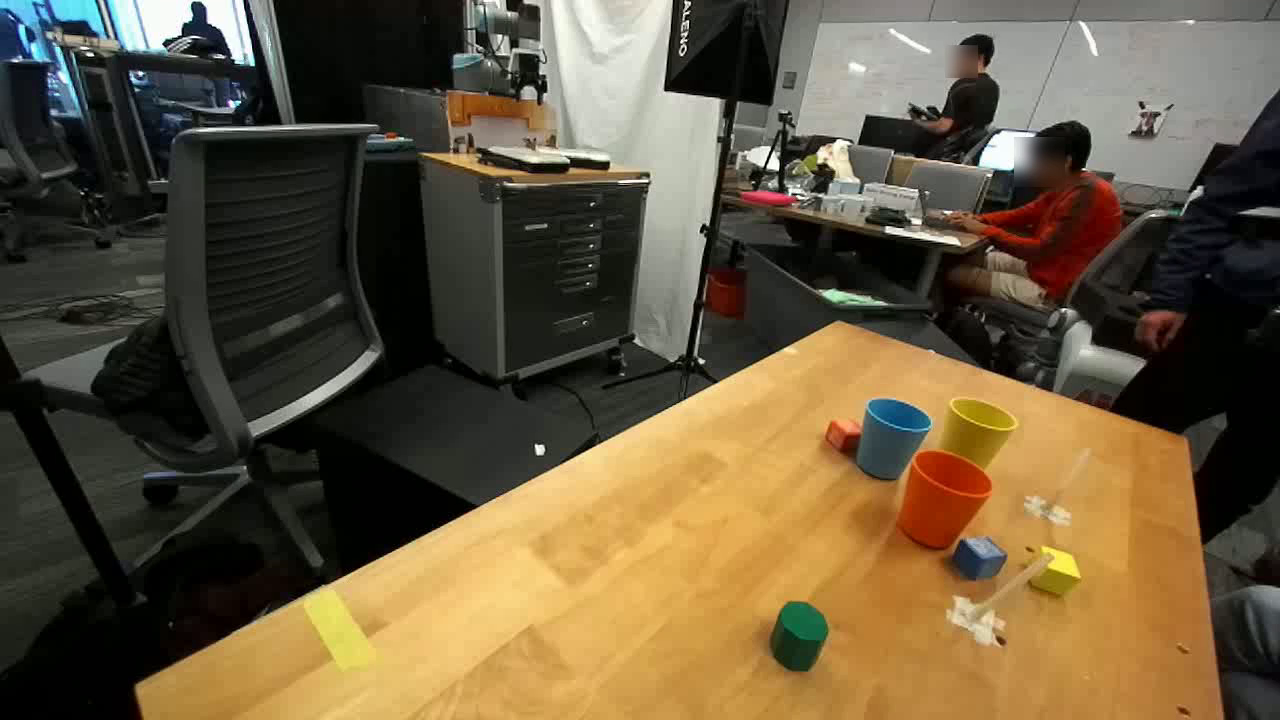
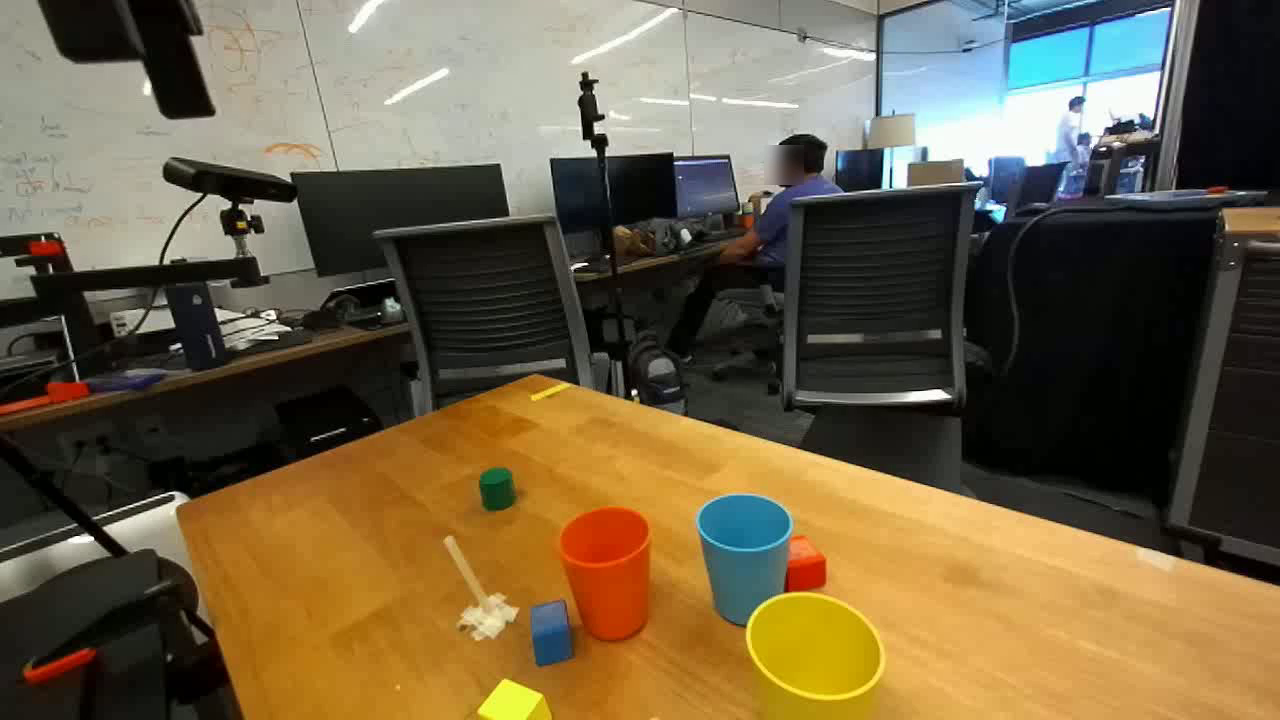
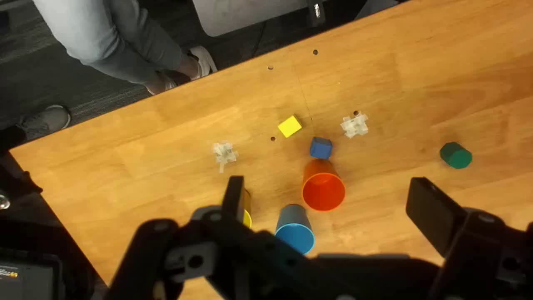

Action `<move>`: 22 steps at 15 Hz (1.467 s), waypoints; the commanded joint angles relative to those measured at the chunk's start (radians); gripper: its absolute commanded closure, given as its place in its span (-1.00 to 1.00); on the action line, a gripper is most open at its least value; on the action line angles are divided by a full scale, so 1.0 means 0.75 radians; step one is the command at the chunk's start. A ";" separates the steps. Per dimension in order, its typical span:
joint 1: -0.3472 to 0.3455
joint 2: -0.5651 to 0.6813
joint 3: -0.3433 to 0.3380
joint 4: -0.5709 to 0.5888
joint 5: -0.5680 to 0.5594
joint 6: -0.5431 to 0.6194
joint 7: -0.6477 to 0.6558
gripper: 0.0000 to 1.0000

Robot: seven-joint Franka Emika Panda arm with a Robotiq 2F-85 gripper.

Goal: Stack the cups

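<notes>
- In the wrist view the gripper [image 3: 328, 193] hangs over the table [image 3: 395, 83], fingers [image 3: 433, 208] parted wide; its body is blurred and cut off by the bottom edge.
- Framed between those fingers, the orange cup [image 3: 322, 185] stands upright, plain orange inside.
- Near it but apart, the blue cup [image 3: 295, 229] stands upright, plain blue inside; part of its rim passes behind the gripper's body.
- A finger hides most of the yellow cup [image 2: 815, 650], near the blue one; an exterior view cuts off its base but shows its yellow inside.
- A blue block [image 1: 980, 557] sits just beside the orange cup; whether they touch, I cannot tell.
- A red block [image 1: 842, 434] is partly hidden behind the blue cup in both exterior views.
- A dark shape [image 2: 165, 50], cut off in an exterior view's top corner, is the gripper.
</notes>
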 commanded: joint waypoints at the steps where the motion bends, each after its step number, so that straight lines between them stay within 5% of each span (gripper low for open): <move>1: 0.013 0.000 -0.010 0.008 -0.007 -0.003 0.007 -1.00; 16: 0.013 -0.007 -0.010 0.016 -0.007 -0.003 0.007 -1.00; 22: -0.015 0.078 -0.022 0.052 0.026 0.108 0.132 -1.00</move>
